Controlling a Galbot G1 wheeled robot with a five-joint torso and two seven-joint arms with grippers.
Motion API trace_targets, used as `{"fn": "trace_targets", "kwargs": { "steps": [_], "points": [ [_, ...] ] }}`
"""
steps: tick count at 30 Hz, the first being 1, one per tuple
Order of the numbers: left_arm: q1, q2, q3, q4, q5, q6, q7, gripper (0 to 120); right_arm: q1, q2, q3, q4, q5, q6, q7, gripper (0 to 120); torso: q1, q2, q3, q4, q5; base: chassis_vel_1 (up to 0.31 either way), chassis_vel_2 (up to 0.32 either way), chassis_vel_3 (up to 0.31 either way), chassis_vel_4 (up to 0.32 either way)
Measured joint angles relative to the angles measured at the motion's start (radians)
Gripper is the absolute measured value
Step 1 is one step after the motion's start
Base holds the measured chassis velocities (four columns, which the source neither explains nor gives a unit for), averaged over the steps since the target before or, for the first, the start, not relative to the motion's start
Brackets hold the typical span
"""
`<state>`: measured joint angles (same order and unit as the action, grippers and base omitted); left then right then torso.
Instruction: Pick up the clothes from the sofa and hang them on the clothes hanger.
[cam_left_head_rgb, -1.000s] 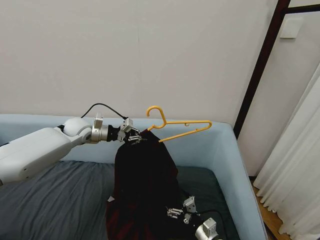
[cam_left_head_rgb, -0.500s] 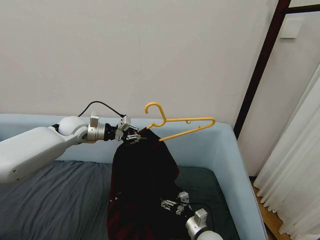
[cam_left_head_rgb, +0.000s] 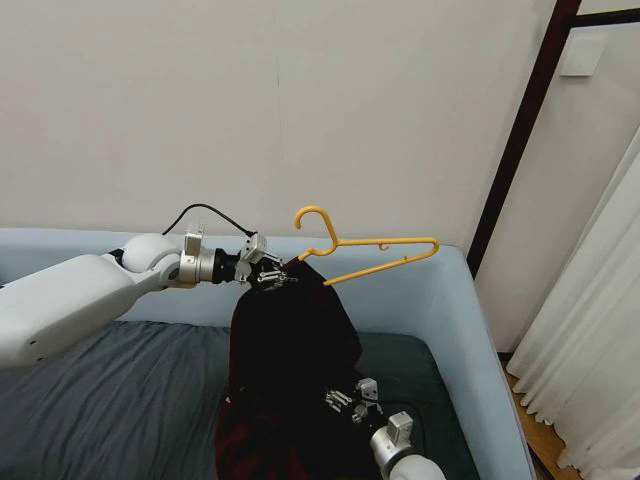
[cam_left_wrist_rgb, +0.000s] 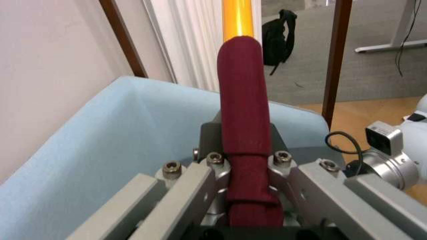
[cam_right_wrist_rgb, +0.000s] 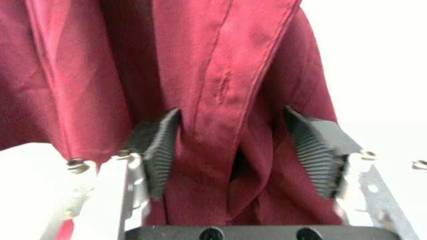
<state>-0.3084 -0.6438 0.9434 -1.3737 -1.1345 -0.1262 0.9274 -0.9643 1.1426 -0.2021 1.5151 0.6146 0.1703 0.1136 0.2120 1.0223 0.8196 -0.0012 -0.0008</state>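
Maroon garment (cam_left_head_rgb: 290, 360) draped on a yellow hanger (cam_left_head_rgb: 375, 256) above the sofa (cam_left_head_rgb: 452, 310).
My left tool (cam_left_head_rgb: 268, 273) clamps the hanger's cloth-covered end, high over the sofa seat; my right tool (cam_left_head_rgb: 345, 401), lower over the seat, stands wide with the garment's folds between its pads (cam_right_wrist_rgb: 160, 145).

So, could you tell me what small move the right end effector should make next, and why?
Probably close the right end effector on the dark red garment: its pads stand open with a fabric fold between them, while the left end effector holds the yellow hanger up, one arm bare.
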Motion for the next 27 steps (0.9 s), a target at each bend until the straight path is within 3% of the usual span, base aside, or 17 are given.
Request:
{"fn": "trace_targets", "kwargs": {
  "steps": [16, 24, 27],
  "points": [
    [0.031, 0.004, -0.019, 0.019, 0.024, -0.001, 0.003, 2, -0.020, -0.008, -0.010, 0.032, 0.028, -0.004, -0.004, 1, 0.000, 0.000, 0.000, -0.0001, -0.0001, 0.000, 0.000, 0.000, 0.000],
    [0.053, 0.007, -0.039, 0.045, 0.048, -0.022, 0.021, 2, -0.022, -0.041, -0.007, 0.071, 0.068, -0.038, 0.012, 0, 0.000, 0.000, 0.000, -0.0001, 0.0001, 0.000, 0.000, 0.000, 0.000],
    [0.077, 0.002, -0.059, 0.078, 0.053, -0.055, 0.035, 2, -0.010, -0.078, 0.005, 0.110, 0.152, -0.110, 0.040, 0, 0.000, 0.000, 0.000, -0.0001, -0.0001, 0.000, 0.000, 0.000, 0.000]
  ]
}}
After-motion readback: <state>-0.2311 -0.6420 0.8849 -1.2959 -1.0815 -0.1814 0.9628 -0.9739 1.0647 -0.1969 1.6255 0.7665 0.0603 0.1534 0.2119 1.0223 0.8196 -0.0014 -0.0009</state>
